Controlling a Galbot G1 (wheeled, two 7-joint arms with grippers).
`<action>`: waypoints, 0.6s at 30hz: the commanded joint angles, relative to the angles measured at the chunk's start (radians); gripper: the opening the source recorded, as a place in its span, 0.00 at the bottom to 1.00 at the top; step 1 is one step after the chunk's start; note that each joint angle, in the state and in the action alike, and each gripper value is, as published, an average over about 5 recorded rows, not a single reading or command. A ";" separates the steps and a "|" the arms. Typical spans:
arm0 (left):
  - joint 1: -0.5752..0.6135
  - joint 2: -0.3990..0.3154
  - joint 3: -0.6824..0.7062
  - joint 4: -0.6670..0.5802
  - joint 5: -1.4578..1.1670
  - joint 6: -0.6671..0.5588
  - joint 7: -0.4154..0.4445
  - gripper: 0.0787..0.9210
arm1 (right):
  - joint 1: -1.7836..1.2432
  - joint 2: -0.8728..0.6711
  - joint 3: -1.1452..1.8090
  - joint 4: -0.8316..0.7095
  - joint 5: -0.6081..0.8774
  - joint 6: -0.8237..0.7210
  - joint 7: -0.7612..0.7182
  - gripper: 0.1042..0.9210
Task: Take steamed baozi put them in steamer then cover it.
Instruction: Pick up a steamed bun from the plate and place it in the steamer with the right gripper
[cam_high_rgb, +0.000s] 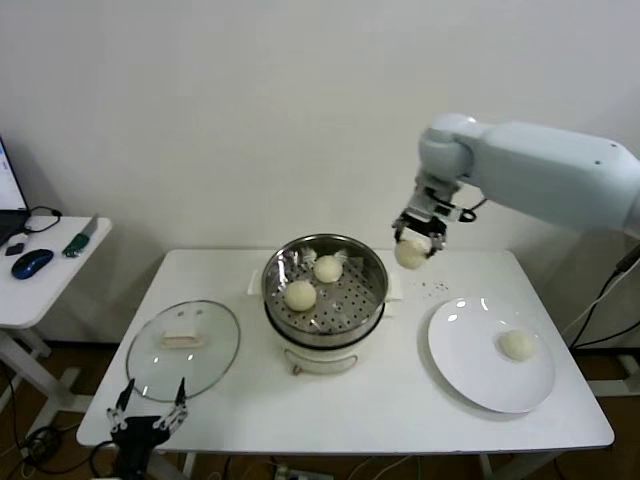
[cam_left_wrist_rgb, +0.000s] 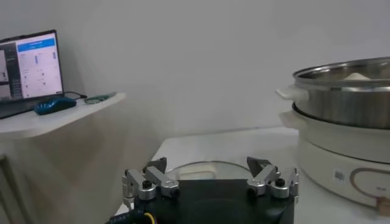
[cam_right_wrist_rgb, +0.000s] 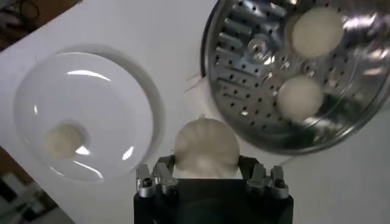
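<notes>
Baozi count so far: two buns are already sitting on the perforated floor of the steamer, a third bun is up in the air in the right gripper, and the last bun is waiting on the white plate off to the steamer's right side. So I'd call it roughly halfway on the loading part.

The right gripper has its jaws clamped around that third bun — the wrist view shows the dough squeezed between them. It hangs above the bench, just outside the steamer's rim on the plate side, so it looks to be on its way over the basket.

The cover is lying flat on the bench on the steamer's other side, handle up, not touched yet. The left gripper is parked low at the bench's front edge, just beside the cover, jaws spread apart with nothing between them.

Still to go, as I read it: drop this bun in, fetch the one off the plate, then put the cover on.
</notes>
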 joint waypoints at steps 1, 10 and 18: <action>-0.001 0.008 -0.004 0.006 0.001 0.007 -0.006 0.88 | -0.019 0.254 0.033 -0.019 -0.048 0.093 -0.009 0.72; -0.012 0.019 -0.017 0.014 -0.005 0.014 -0.010 0.88 | -0.151 0.342 0.033 -0.023 -0.161 0.155 -0.012 0.72; -0.026 0.029 -0.019 0.016 -0.014 0.012 -0.007 0.88 | -0.199 0.328 0.001 0.017 -0.207 0.179 -0.011 0.72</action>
